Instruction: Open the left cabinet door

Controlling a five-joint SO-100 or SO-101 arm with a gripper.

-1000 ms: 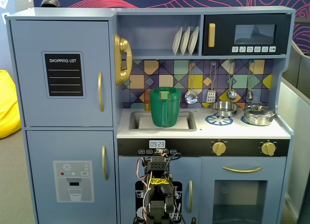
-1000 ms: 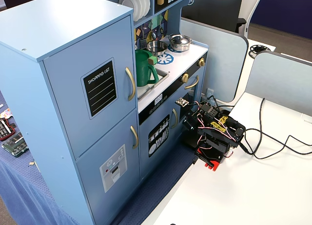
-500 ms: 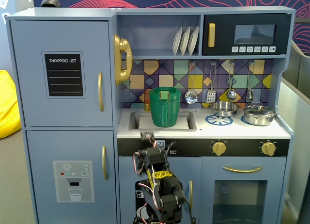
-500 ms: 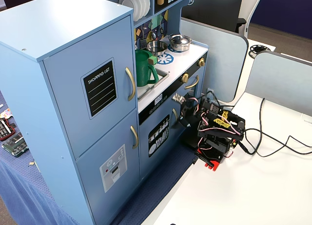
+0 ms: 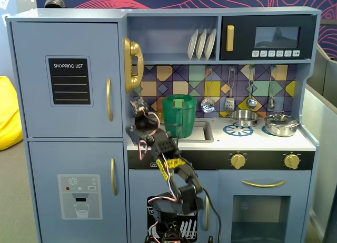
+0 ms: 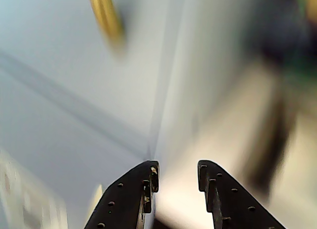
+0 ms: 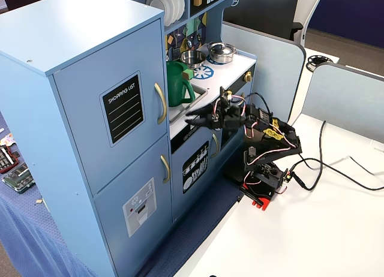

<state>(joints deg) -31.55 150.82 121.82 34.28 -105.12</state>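
- On the left of the toy kitchen [image 5: 63,17], in both fixed views, stands the fridge column; its upper part is the left door [image 5: 31,80], blue-grey, flush with the frame and closed.
- Below it sits the dispenser door [image 5: 47,201], also closed, with a grey panel and its own gold pull.
- To the right of the column, in a fixed view, the white counter [image 5: 274,142] carries a green pitcher [image 5: 179,115] in the sink, a bowl [image 5: 243,117] and a lidded pot [image 5: 281,124].
- Rising from its base in front of the lower cabinets, the arm [image 7: 264,133] reaches toward the fridge column.
- On the left door, a black chalkboard [image 5: 69,81] reads "SHOPPING LIST".
- Along that door's right edge runs the curved gold handle [image 5: 109,99].
- Just right of the handle and apart from it, the gripper [image 7: 193,119] hangs with its fingers spread and holding nothing; the wrist view shows the gap between the two dark fingertips [image 6: 148,174].
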